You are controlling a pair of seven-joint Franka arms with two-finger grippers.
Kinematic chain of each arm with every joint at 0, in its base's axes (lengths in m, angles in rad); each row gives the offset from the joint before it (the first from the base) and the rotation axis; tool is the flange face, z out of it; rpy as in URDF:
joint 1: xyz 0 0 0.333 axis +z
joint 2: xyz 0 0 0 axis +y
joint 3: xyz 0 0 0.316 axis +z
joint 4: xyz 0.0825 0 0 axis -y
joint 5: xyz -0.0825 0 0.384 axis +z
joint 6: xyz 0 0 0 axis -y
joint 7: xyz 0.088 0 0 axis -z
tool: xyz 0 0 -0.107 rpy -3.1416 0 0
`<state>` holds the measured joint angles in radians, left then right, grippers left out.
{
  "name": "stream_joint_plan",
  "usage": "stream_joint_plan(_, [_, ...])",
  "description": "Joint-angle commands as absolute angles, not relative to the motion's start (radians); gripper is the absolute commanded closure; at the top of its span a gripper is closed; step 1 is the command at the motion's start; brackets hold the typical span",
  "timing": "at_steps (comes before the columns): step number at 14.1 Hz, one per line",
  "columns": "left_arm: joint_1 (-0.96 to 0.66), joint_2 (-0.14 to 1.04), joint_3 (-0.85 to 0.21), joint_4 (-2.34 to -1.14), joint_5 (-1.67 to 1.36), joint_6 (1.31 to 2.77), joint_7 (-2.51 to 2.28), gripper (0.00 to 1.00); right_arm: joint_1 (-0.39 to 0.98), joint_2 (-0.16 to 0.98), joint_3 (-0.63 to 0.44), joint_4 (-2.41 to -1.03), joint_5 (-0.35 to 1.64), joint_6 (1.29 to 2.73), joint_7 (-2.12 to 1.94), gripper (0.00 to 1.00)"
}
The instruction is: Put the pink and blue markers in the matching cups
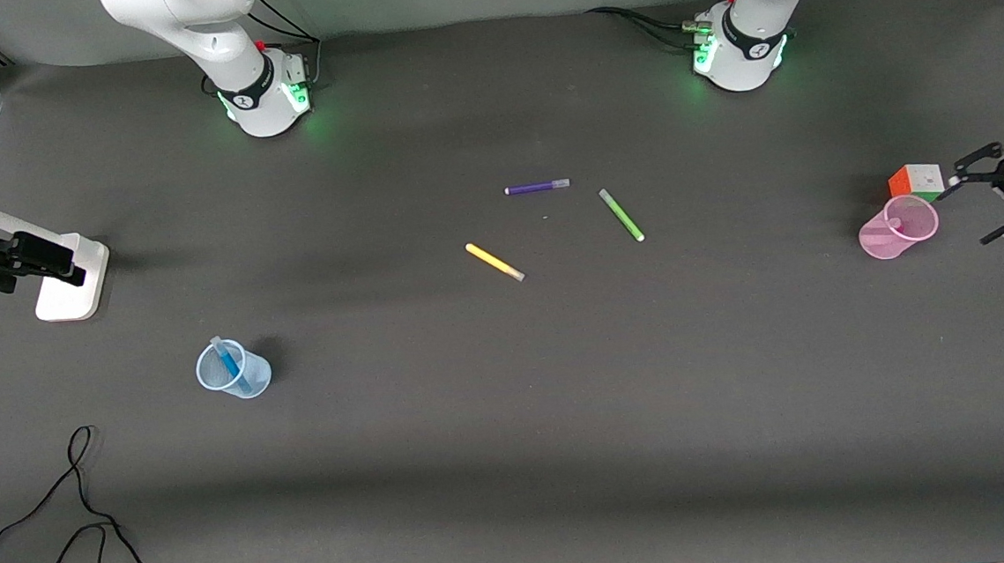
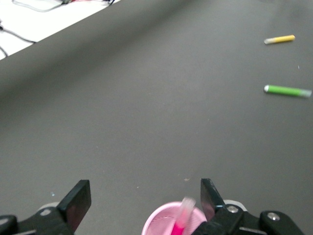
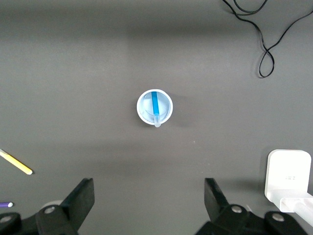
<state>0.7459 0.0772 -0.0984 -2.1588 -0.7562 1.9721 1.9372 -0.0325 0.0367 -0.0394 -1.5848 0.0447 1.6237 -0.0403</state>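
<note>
A pale pink cup (image 1: pixel 899 230) stands toward the left arm's end of the table with the pink marker (image 1: pixel 894 224) leaning inside it. My left gripper (image 1: pixel 986 195) hangs open just above and beside this cup. In the left wrist view the pink cup (image 2: pixel 164 223) and the pink marker (image 2: pixel 182 215) sit low between the spread fingers of the left gripper (image 2: pixel 145 198), which holds nothing. The pale blue cup (image 1: pixel 232 368) holds the blue marker (image 1: pixel 228 362) toward the right arm's end. My right gripper (image 1: pixel 59 259) is open and empty in the air; the right wrist view shows the right gripper (image 3: pixel 149 196), the blue cup (image 3: pixel 154 107) and the blue marker (image 3: pixel 155 105).
A yellow pen (image 1: pixel 494 262), a purple pen (image 1: pixel 537 187) and a lime-green pen (image 1: pixel 621 214) lie mid-table. A puzzle cube (image 1: pixel 916 181) sits beside the pink cup, farther from the front camera. A white block (image 1: pixel 73 276) lies under the right gripper. A black cable (image 1: pixel 86 522) loops near the front edge.
</note>
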Motion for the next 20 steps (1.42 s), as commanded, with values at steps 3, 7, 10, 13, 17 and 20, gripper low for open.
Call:
stream_joint_plan(3, [0.655, -0.196, -0.17, -2.152, -0.527, 1.933, 1.315, 0.0, 0.002, 0.015, -0.058, -1.597, 0.015, 1.624, -0.02, 0.0])
stream_joint_plan(7, [0.653, -0.227, -0.317, -1.995, -0.355, 1.794, 0.839, 0.0, -0.002, 0.012, -0.06, -1.6, 0.015, 1.623, -0.023, 0.0])
stream_joint_plan(10, [0.652, -0.225, -0.437, -1.919, -0.247, 1.735, 0.567, 0.0, 0.002, 0.012, -0.06, -1.6, -0.004, 1.618, -0.025, 0.0])
stream_joint_plan(13, [0.65, -0.219, -0.54, -1.91, -0.197, 1.738, 0.375, 0.0, -0.002, 0.011, -0.061, -1.598, -0.006, 1.603, -0.026, 0.0])
stream_joint_plan(17, [0.65, -0.193, -0.684, -1.893, -0.12, 1.74, 0.146, 0.0, -0.002, 0.011, -0.061, -1.597, -0.005, 1.601, -0.015, 0.0])
stream_joint_plan(20, [0.649, -0.181, -0.692, -1.876, -0.12, 1.733, 0.155, 0.0, -0.002, 0.011, -0.061, -1.597, -0.005, 1.601, -0.015, 0.0])
